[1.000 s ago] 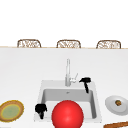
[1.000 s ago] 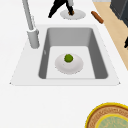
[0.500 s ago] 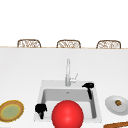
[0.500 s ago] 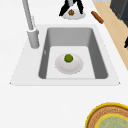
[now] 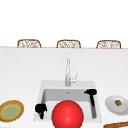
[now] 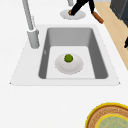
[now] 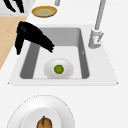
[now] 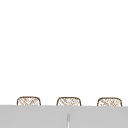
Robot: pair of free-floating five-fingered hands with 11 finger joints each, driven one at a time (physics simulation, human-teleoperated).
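Observation:
In the sink [image 5: 41, 87] a white plate [image 6: 75, 67] lies on the basin floor with a small green fruit [image 6: 68, 58] on it; the plate [image 7: 66, 71] and fruit [image 7: 58, 69] show from the right too. My right hand [image 5: 91, 93] hangs over the basin's right side, open, fingers straight and pointing down, holding nothing. From the right, this right hand [image 7: 31, 36] is above the basin, clear of the plate. My left hand [image 5: 40, 108] hangs idle at the sink's front left corner, fingers relaxed. A big red ball [image 5: 67, 115] hides the basin's middle.
The faucet [image 5: 67, 72] stands behind the basin. A yellow-rimmed plate [image 5: 11, 110] lies on the counter to the left. A white plate [image 5: 112, 106] with a brown food item [image 5: 118, 102] lies to the right, a brown stick [image 5: 116, 124] before it. Three chair backs [image 5: 68, 44] stand beyond.
My right hand has moved from near the faucet toward the right and front of the basin. The left hand, plate and fruit have stayed put.

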